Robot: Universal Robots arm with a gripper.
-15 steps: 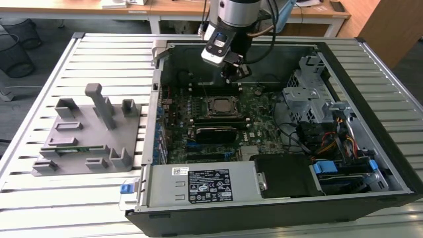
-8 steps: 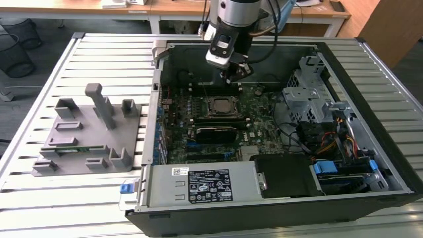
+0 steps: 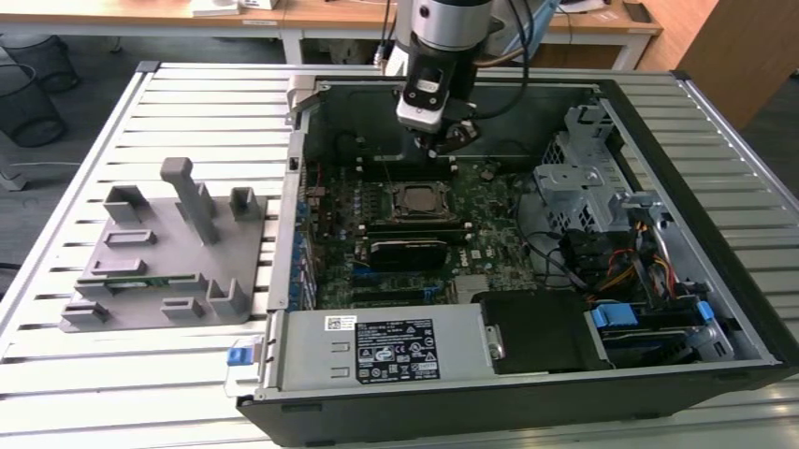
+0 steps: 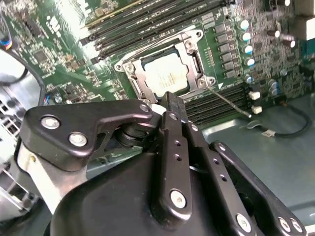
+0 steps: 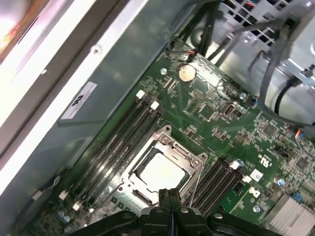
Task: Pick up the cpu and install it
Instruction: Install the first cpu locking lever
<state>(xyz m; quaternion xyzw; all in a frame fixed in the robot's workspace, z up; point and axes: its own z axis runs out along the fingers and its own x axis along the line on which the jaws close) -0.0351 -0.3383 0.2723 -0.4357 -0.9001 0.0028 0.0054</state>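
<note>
I've got the exterior view high, looking down on the whole case [image 3: 500, 412]. Both wrist views sit close over the motherboard [image 5: 221, 118], sharing the cpu [image 4: 165, 74] in its socket [image 5: 170, 146].

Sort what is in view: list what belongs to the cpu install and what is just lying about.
Belongs to the job: shiny silver square cpu, lying in the silver metal-framed socket; the shut black claw near it; green motherboard.
Lying about: grey plastic slotted fixture on the slatted table; grey labelled power supply box; black wire baskets.
</note>
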